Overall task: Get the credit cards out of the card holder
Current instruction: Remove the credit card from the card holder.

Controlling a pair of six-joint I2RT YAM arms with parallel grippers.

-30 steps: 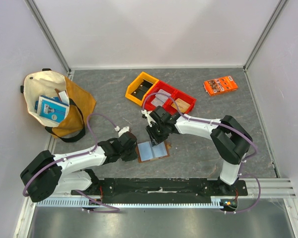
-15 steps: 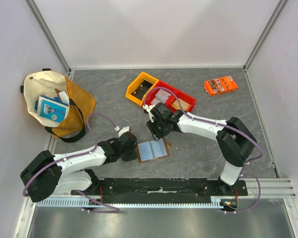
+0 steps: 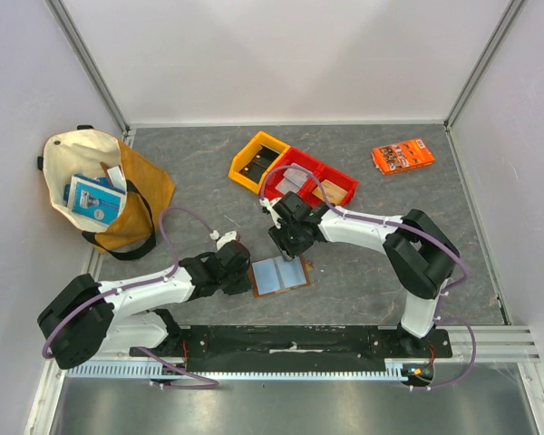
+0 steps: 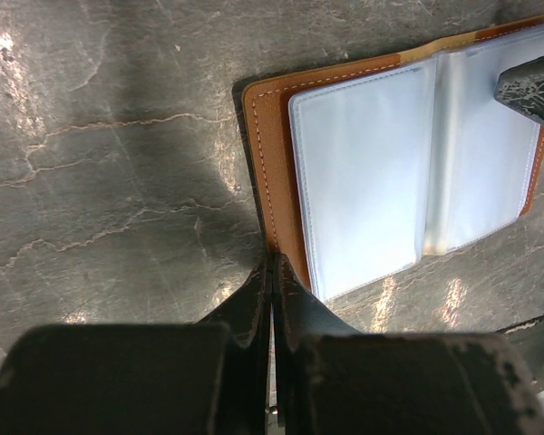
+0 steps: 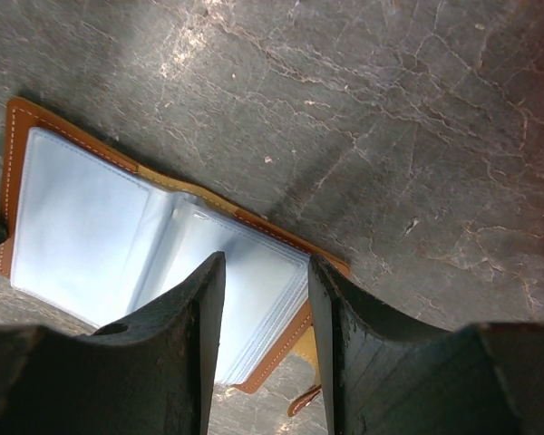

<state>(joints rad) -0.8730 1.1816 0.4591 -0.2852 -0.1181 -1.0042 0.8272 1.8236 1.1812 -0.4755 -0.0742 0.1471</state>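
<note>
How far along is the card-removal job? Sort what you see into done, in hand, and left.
Done: the card holder lies open, sleeves up. In hand: the left tool, shut, rests at its edge; the right tool hangs open over one page. Left: drawing the cards out; neither tool holds one.

Top view: left arm [image 3: 136,292] lies low from the lower left, its forearm reaching toward frame centre. Its jaws are pressed together, tips touching, at the bottom centre of its wrist view. Right arm [image 3: 372,231] bends at centre right and reaches leftward to the middle, jaws part-open and pointing down, fingers [image 5: 202,317] parallel.
</note>
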